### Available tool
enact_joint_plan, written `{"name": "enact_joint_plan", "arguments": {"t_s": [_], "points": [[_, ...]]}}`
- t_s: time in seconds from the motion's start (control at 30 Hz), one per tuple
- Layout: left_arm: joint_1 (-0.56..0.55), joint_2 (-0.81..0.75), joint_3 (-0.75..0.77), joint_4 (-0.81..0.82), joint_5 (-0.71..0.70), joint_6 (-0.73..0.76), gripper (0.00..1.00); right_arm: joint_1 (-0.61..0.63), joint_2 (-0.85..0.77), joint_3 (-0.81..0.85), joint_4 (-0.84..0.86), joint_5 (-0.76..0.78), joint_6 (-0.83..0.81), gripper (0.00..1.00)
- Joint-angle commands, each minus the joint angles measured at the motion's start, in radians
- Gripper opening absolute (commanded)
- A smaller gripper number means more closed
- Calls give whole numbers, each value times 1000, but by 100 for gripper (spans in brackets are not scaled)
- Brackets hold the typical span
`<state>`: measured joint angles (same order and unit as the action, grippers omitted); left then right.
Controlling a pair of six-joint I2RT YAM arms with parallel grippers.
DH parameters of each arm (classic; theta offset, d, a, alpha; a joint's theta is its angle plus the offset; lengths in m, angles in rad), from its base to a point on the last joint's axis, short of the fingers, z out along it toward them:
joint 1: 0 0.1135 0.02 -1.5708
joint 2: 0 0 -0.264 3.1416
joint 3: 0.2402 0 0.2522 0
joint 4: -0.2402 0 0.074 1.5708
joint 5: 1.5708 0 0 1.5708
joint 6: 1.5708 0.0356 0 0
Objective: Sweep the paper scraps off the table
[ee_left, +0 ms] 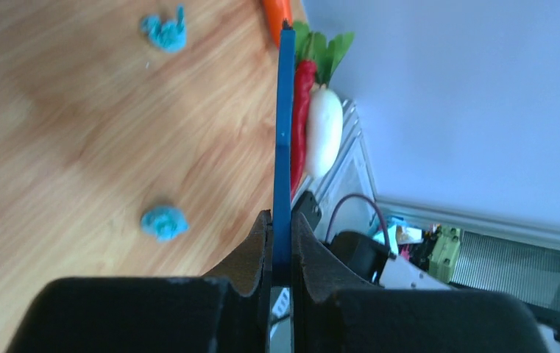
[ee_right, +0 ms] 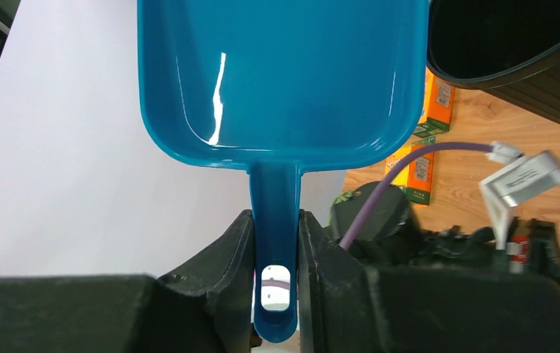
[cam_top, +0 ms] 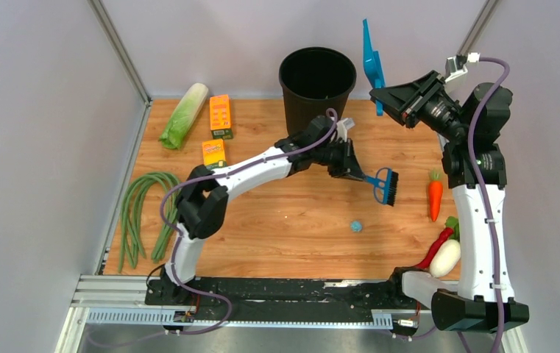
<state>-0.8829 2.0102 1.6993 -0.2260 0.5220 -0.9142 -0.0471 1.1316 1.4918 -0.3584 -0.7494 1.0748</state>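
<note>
On the top external view, my left gripper point(cam_top: 361, 176) is clamped on the handle of the blue hand brush point(cam_top: 385, 186), which points its bristles to the right over the middle right of the table point(cam_top: 291, 220). I make out only 1 of the paper scraps point(cam_top: 355, 226) here, lying on bare wood a little nearer to me than the brush head and apart from it. My right gripper point(cam_top: 381, 95) holds the blue dustpan point(cam_top: 371, 62) up off the table, standing on edge just beside the black bin point(cam_top: 317, 77).

On the left wrist view, the left gripper point(ee_left: 282, 235) pinches the brush handle point(ee_left: 282, 147), seen edge-on. 2 scraps show on the wood: a nearer scrap point(ee_left: 164, 222) and a farther scrap point(ee_left: 165, 33), the latter near the carrot point(ee_left: 277, 11). Neither touches the brush.

On the right wrist view, the right gripper point(ee_right: 275, 235) is squeezed around the dustpan's handle point(ee_right: 275, 198). The dustpan's scoop point(ee_right: 277, 73) looks bare inside, with only glare on it, and the bin's rim point(ee_right: 512, 37) sits beside it.

My read is that the job is unfinished. At least 2 scraps remain on the table and nothing is in the scoop. What is left is to set the dustpan down by the scraps, brush them in, then tip them into the bin. I cannot tell whether the bin holds any.
</note>
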Motion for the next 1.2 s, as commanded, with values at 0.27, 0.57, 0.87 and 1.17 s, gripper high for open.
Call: {"name": "enact_joint_plan", "arguments": {"t_s": [0.27, 0.57, 0.87, 1.17], "points": [[-54, 387, 477, -53, -128, -164, 0, 12, -49, -45, -19, -30, 16, 0], [-21, 403, 464, -282, -221, -71, 0, 15, -59, -57, -28, -28, 8, 0], [44, 156, 141, -357, -292, 44, 0, 16, -58, -71, -30, -22, 8, 0], [143, -166, -223, -416, -411, 188, 0, 16, -66, -100, -39, -22, 4, 0]]}}
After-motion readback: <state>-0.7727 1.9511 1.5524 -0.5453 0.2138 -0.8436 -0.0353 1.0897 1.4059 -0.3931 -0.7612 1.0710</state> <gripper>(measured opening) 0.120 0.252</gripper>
